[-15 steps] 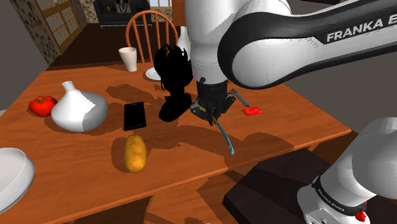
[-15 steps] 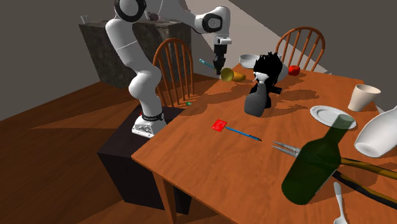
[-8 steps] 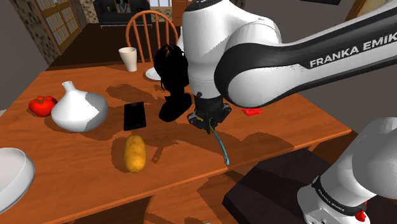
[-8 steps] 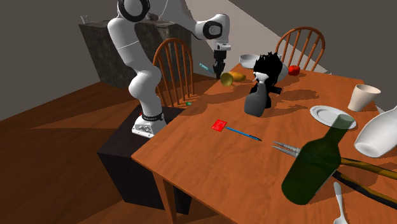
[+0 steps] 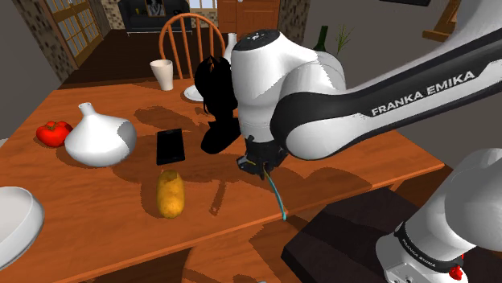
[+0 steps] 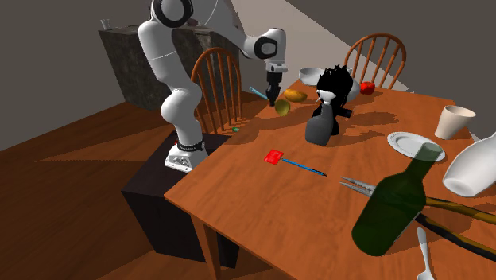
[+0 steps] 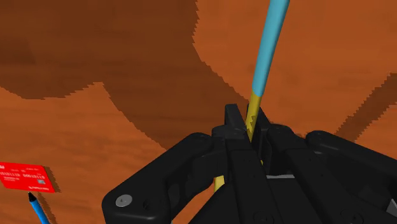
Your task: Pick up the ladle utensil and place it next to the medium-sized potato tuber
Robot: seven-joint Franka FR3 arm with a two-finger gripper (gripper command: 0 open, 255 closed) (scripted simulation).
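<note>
Ladle (image 5: 277,197) clamped in closed tool (image 5: 259,161) over table (image 5: 96,209). Potato (image 5: 170,193) near, with dark phone (image 5: 170,146) and black figurine (image 5: 216,100) just beyond it.

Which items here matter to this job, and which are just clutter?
Job: ladle, potato.
Lying about: white vase, black figurine, white cup, red card, green bottle.

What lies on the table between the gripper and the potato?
Nothing: in the shoulder view that stretch of table is bare, shadowed wood between the gripper, shut on the ladle, and the potato.
</note>
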